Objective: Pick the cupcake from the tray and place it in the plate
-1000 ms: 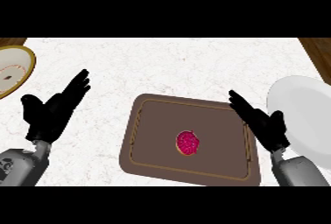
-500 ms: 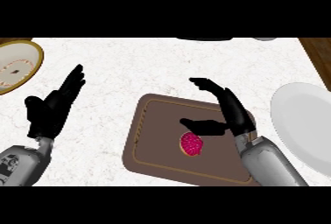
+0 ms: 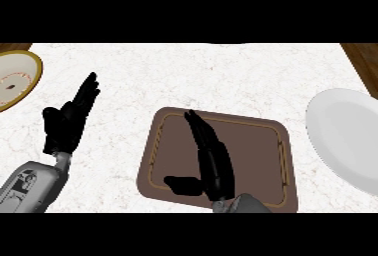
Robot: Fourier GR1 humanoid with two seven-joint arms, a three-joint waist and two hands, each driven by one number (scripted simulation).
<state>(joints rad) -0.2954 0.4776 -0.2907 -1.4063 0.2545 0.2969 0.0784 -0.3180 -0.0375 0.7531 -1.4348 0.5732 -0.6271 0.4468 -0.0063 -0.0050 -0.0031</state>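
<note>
**Two hands, one over the tray**

Two black hands show above the white counter (image 3: 221,80). The right hand (image 3: 210,162) lies over the brown tray (image 3: 262,150), fingers stretched straight toward the far side, thumb jutting left near the tray's near-left corner; it holds nothing that can be seen. The cupcake is not visible, and whether it sits beneath this hand cannot be told. The left hand (image 3: 68,122) rests open at the left, fingers up. A white plate (image 3: 347,137) lies right of the tray, well apart from both hands.
</note>
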